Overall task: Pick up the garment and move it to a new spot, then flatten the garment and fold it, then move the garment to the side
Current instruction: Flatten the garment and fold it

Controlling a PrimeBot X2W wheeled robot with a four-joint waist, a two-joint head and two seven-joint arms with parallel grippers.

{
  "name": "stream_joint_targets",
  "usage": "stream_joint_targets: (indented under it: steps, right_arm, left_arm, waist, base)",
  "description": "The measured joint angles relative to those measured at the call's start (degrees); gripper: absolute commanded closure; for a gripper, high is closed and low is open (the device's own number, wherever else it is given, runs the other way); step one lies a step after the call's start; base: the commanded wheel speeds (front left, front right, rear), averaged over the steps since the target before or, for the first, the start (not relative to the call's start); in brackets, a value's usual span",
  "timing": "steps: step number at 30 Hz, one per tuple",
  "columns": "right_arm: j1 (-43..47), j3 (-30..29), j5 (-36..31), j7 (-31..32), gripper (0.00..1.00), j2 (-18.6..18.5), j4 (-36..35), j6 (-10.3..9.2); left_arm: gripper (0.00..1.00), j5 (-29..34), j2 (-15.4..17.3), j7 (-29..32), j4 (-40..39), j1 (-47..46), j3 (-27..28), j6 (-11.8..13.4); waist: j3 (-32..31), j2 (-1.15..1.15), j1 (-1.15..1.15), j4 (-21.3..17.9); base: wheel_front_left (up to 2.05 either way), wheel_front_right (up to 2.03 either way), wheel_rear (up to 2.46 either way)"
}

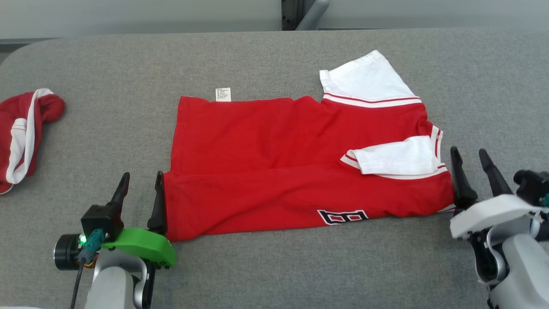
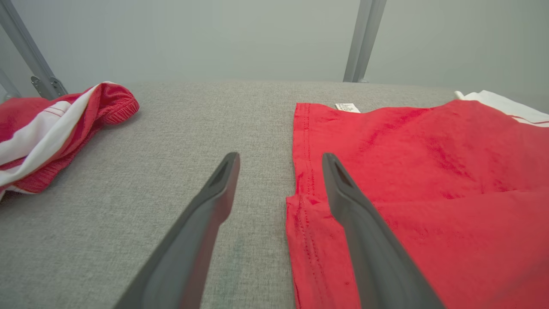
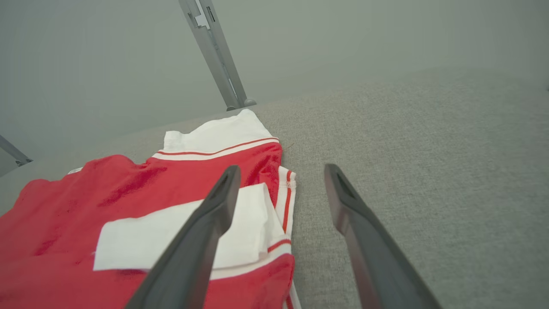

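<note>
A red T-shirt (image 1: 274,171) with white sleeves lies on the grey table, its near long edge folded over onto the body. One white sleeve (image 1: 399,161) rests on top of the fold, the other (image 1: 369,79) sticks out at the far right. My left gripper (image 1: 140,182) stands open at the shirt's near left corner, its right finger (image 2: 343,189) over the red hem (image 2: 302,180). My right gripper (image 1: 469,159) stands open at the shirt's right end, its left finger (image 3: 221,201) just beside the red edge. Neither holds cloth.
A second red and white garment (image 1: 23,133) lies bunched at the table's left edge, also in the left wrist view (image 2: 55,128). A white label (image 1: 223,94) pokes out at the shirt's far edge. Metal frame posts (image 3: 216,56) stand behind the table.
</note>
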Motion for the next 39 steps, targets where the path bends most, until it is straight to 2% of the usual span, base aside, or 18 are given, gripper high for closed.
stream_joint_targets:
  steps: [7,11,21,26,39]
  right_arm:
    - [8.57,3.31,-1.1,0.01,0.0,0.31,-0.81,-0.01]
    - [10.56,3.63,-0.67,0.01,0.0,1.03,-0.05,-0.02]
    - [9.28,3.08,-0.66,0.01,0.0,2.31,-0.49,-0.02]
    - [9.07,2.75,-0.69,0.01,0.0,1.78,-1.0,-0.02]
    - [5.56,7.13,1.57,0.0,0.0,-0.3,3.25,-0.01]
  left_arm:
    - [0.0,-0.27,-0.18,0.0,-2.14,5.98,0.66,0.27]
    - [0.0,-1.82,-0.3,0.0,-2.34,7.62,-1.03,0.58]
    - [0.0,-2.9,-0.31,0.0,-2.8,7.62,-3.21,1.38]
    - [0.0,-2.74,-0.31,0.0,-3.12,8.44,-3.24,1.53]
    - [0.0,-2.96,-0.31,0.0,-2.41,9.07,-4.02,1.58]
  waist:
    - [-2.04,0.0,0.0,-0.59]
    - [-2.36,0.0,0.0,-1.23]
    - [-2.61,0.0,0.0,-0.73]
    - [-3.35,0.0,0.0,-0.63]
    - [-3.57,0.0,0.0,-0.79]
  base:
    - [0.0,0.0,0.0]
    - [0.0,0.0,0.0]
    - [0.0,0.0,0.0]
    - [0.0,0.0,0.0]
    - [0.0,0.0,0.0]
